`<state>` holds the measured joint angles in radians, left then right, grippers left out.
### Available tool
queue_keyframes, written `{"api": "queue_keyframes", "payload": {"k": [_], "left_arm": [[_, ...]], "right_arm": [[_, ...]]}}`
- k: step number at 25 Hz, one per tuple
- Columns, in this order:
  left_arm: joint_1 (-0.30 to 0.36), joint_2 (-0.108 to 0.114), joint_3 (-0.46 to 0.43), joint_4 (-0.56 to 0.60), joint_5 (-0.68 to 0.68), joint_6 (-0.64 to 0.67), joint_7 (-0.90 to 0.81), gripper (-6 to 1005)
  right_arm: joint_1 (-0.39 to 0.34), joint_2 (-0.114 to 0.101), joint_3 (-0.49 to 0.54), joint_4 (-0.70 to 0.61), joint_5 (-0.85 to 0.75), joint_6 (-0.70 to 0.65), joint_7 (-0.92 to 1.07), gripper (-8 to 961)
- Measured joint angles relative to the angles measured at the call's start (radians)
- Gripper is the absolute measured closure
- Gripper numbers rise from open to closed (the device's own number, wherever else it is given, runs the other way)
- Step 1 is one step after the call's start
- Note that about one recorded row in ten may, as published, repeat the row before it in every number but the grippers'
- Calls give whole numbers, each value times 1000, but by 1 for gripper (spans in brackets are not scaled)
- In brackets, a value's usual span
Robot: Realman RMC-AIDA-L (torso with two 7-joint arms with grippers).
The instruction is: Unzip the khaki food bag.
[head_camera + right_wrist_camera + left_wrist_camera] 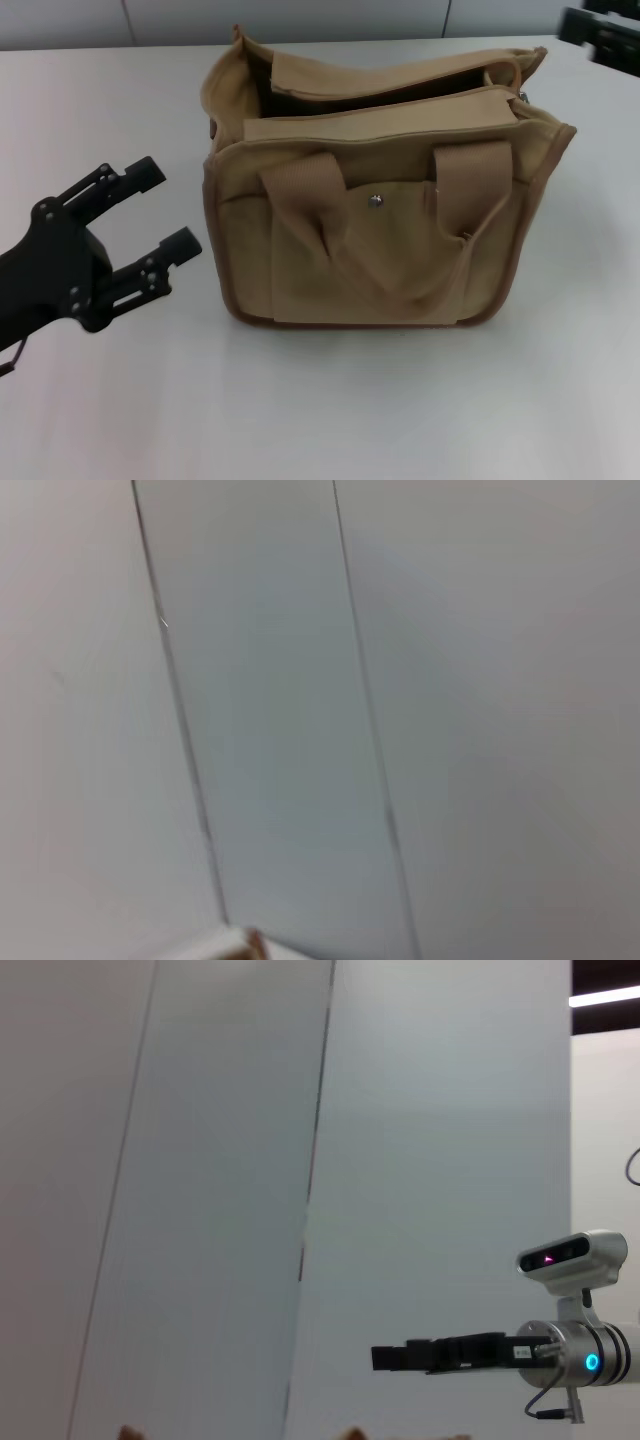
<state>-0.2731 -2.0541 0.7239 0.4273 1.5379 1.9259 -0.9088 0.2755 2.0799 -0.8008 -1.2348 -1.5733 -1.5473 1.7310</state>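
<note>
The khaki food bag [385, 215] stands upright in the middle of the white table [320, 410], front pocket and silver snap [376, 201] facing me. Its top gapes open and the dark inside shows. One webbing handle hangs down over the front. A small metal piece [523, 96] shows at the top's right end. My left gripper [168, 208] is open and empty, hovering left of the bag, apart from it. My right gripper [600, 35] is at the far right, raised behind the bag's right end; it also shows side-on in the left wrist view [385, 1357].
A pale panelled wall [250, 1180] stands behind the table and fills both wrist views. Bare table top lies in front of the bag and to both sides of it.
</note>
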Motion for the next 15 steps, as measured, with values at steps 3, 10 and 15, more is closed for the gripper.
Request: {"api": "queue_keyframes", "payload": {"k": [3, 10, 15], "left_arm": [[4, 6, 11, 49, 29, 42, -41, 245], [-13, 7, 156, 134, 136, 65, -95, 201], [-31, 2, 225, 142, 150, 51, -104, 200]], "right_arm": [[6, -8, 84, 80, 25, -178, -28, 451], [3, -21, 91, 209, -129, -528, -238, 190], [-6, 1, 86, 254, -278, -542, -369, 180]]}}
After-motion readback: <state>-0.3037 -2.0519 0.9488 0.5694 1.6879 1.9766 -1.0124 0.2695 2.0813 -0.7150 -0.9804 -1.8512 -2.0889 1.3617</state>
